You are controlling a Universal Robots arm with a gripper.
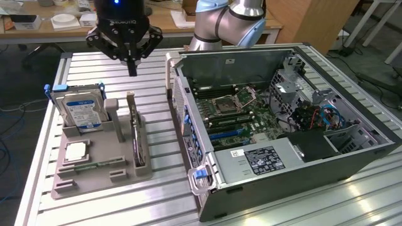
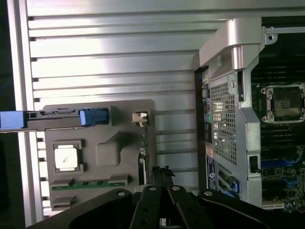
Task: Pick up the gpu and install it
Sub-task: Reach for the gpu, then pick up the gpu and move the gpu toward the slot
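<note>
The gpu [image 1: 135, 134] stands on its long edge in a slot of the grey holder [image 1: 94, 176], thin and dark with a silvery bracket end. My black gripper [image 1: 132, 69] hangs above the table, over the far end of the gpu and well apart from it. Its fingers are pressed together, shut on nothing. From the wrist view, the gripper [image 2: 162, 175] points down beside the gpu [image 2: 141, 164], which is seen edge-on along the holder's side. The open computer case [image 1: 232, 52] lies at the exterior view's right with its motherboard [image 1: 238, 113] exposed.
The holder also carries an upright silver hard drive [image 1: 80, 109] with blue tabs, a square processor [image 1: 75, 151] and a green memory stick [image 1: 94, 165]. The case wall [image 2: 228, 119] stands close beside the holder. The ribbed metal table [image 1: 113, 207] ends at the exterior view's left.
</note>
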